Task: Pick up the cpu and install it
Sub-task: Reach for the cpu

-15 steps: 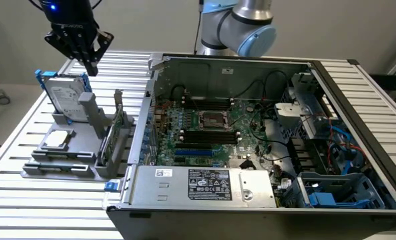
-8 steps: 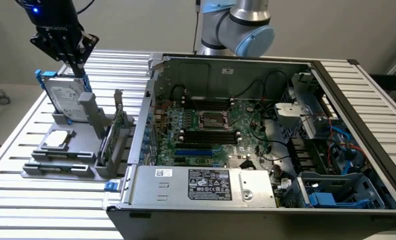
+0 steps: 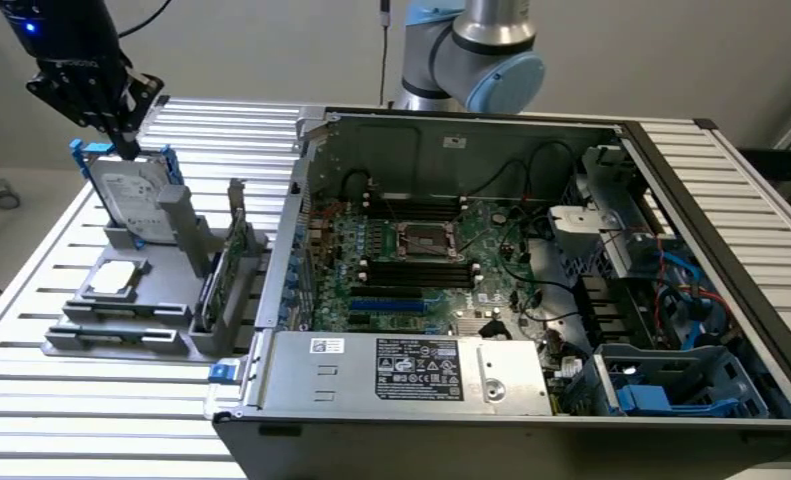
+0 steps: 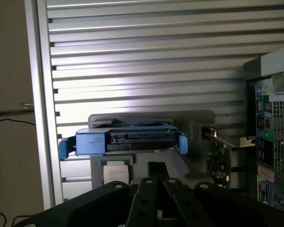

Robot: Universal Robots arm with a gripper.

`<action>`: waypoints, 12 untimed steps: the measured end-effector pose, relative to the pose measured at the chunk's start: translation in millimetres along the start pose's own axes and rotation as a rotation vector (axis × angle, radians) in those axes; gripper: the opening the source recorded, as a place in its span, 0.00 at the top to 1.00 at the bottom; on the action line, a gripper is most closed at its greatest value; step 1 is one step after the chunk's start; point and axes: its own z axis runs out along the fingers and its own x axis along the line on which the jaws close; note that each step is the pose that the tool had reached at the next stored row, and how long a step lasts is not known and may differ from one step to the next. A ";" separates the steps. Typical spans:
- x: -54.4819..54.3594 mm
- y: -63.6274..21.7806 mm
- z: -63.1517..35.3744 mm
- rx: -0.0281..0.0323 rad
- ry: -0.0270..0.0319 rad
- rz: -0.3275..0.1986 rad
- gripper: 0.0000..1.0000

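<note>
progress: pick not yet made, install left | gripper (image 3: 126,142): closed, empty, over the hard drive (image 3: 135,200) | cpu (image 3: 112,280): flat on the grey holder (image 3: 168,300), beside the computer case (image 3: 715,200)

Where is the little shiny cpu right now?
At the exterior view's left, the cpu lies flat on the grey stand, next to the upright hard drive.

CPU (image 3: 115,279): one piece, loose, not installed.
Small flat square chip, silvery-grey top with thin pale rim. Lies flat, top up, in a recess of the grey holder (image 3: 168,296) at the exterior view's left, near the upright blue-bracketed drive (image 3: 135,200).
</note>
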 end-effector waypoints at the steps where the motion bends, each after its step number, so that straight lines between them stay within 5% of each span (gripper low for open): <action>1: 4.5 -0.3 1.0 0.0001 0.0005 0.000 0.89; 8: 35.4 -3.2 9.0 0.0007 0.0027 0.000 0.89; 12: 42.1 -8.2 9.7 0.0017 0.0040 0.000 0.89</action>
